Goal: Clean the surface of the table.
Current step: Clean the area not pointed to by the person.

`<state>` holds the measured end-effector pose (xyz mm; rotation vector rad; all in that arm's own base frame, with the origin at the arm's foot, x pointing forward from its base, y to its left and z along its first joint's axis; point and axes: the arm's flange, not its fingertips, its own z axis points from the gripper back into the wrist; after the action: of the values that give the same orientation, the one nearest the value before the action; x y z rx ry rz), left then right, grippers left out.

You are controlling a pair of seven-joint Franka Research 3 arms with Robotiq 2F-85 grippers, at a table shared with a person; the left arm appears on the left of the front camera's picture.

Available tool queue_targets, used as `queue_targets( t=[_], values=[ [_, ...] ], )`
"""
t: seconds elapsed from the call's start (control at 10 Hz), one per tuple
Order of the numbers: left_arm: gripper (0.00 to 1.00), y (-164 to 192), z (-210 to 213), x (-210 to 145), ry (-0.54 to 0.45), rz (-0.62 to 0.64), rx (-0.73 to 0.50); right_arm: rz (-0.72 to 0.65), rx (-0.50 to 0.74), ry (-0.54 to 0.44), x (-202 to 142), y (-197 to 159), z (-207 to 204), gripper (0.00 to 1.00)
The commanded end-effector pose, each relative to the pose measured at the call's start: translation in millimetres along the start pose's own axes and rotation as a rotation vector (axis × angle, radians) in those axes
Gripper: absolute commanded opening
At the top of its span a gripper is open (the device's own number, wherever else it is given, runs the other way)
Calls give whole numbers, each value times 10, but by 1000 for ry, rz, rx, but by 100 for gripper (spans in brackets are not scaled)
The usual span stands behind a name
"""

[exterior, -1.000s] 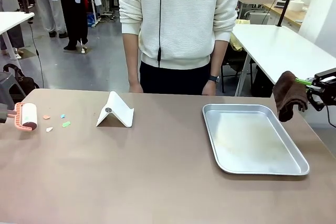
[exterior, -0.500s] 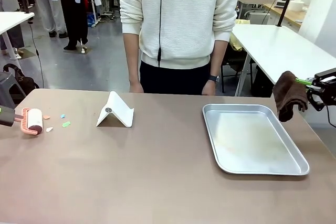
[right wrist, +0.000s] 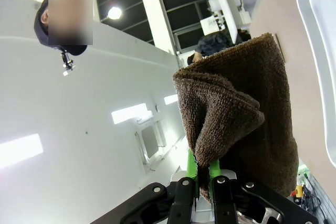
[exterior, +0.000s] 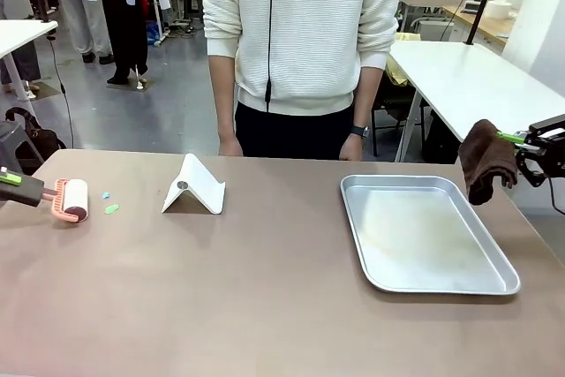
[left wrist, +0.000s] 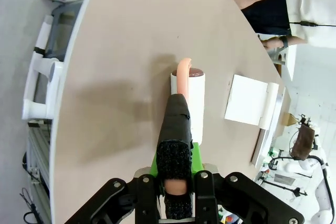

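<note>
Left gripper is pinching a lint roller on the bench, left of the tray; right gripper is pinching a cloth right of it.

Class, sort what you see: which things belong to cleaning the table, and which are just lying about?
Job in hand: table; lint roller in the left gripper; coloured scraps beside the roller; brown cloth in the right gripper.
Lying about: white folded stand; silver tray.
</note>
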<state>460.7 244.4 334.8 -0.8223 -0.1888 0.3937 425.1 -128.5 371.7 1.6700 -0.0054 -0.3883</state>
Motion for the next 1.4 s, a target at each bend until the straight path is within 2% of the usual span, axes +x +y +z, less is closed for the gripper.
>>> queue_targets(
  t=[0.0,0.7,0.8,1.0,1.3],
  values=[
    [22,52,-297,147,44,20,123,-8,8,10,-35,58,9,0],
    [22,-366,-911,71,117,-64,174,-8,8,10,-35,58,9,0],
    [22,-429,-953,64,111,-87,147,-8,8,10,-35,58,9,0],
    [22,-569,-951,10,113,-181,7,-8,8,10,-35,58,9,0],
    [22,-738,-565,-241,94,-313,-236,-8,8,10,-35,58,9,0]
  ],
)
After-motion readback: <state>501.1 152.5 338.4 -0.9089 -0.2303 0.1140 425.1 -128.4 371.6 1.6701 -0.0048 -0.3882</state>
